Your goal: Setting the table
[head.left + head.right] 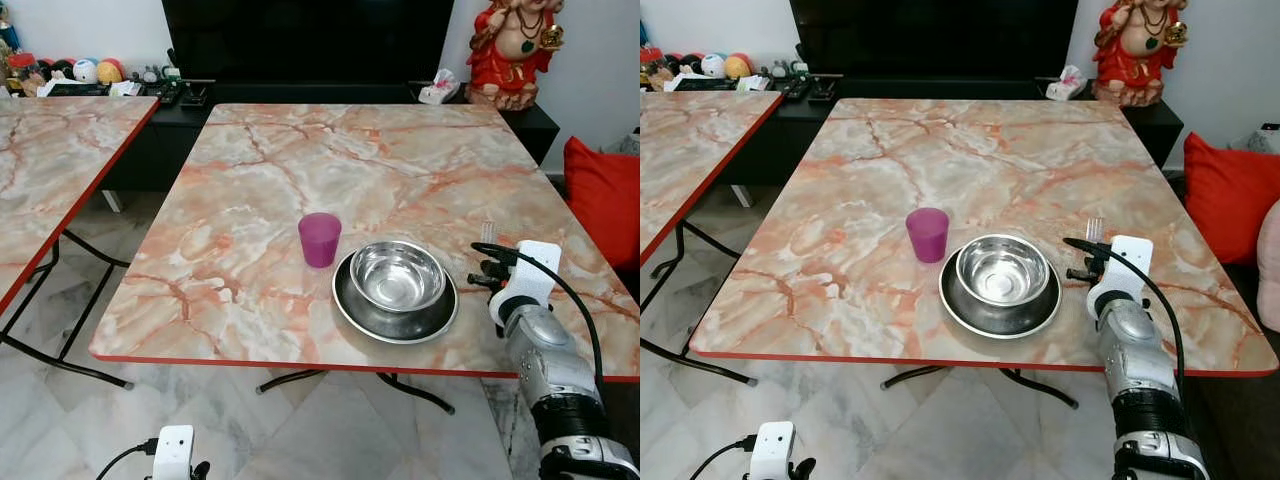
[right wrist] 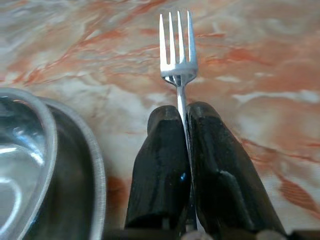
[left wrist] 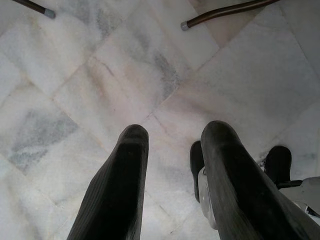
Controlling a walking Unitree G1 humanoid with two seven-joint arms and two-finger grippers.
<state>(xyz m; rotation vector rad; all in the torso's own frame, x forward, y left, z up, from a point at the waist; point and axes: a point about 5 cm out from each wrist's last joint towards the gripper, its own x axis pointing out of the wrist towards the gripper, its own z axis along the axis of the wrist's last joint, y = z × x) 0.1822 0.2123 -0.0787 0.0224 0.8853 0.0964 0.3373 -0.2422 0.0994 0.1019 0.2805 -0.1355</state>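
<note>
- Near the desk's [image 1: 300, 180] front-right corner, the right end effector [image 2: 184, 112] holds a metal fork [image 2: 178, 50], its two black fingers [image 2: 160, 165] clamped on the handle with the tines pointing away toward the far edge.
- Fork and end effector hover over the marble-patterned top just to the right of the dishes, apart from them; whether the fork touches the desk cannot be told.
- Beside them, close to the front edge and a little right of its middle, a steel bowl [image 1: 397, 273] sits inside a wider, darker metal plate [image 1: 372, 315].
- Just left of the plate, near but not touching it, a purple cup [image 1: 319, 238] stands upright.
- Low on the left, below the front edge, the left end effector [image 3: 170, 145] hangs over the white marble floor [image 3: 100, 75], its fingers spread apart and gripping nothing.
- A second desk [image 1: 50, 160] with the same marble top and red edge stands to the left, with a gap between the two.
- Beyond the far edge runs a low black cabinet [image 1: 150, 150] with small items on it, a dark screen [image 1: 310, 40] above, and a red seated figurine [image 1: 510, 50] at its right end.
- A red cushion [image 1: 605, 195] lies off the desk's right edge.
</note>
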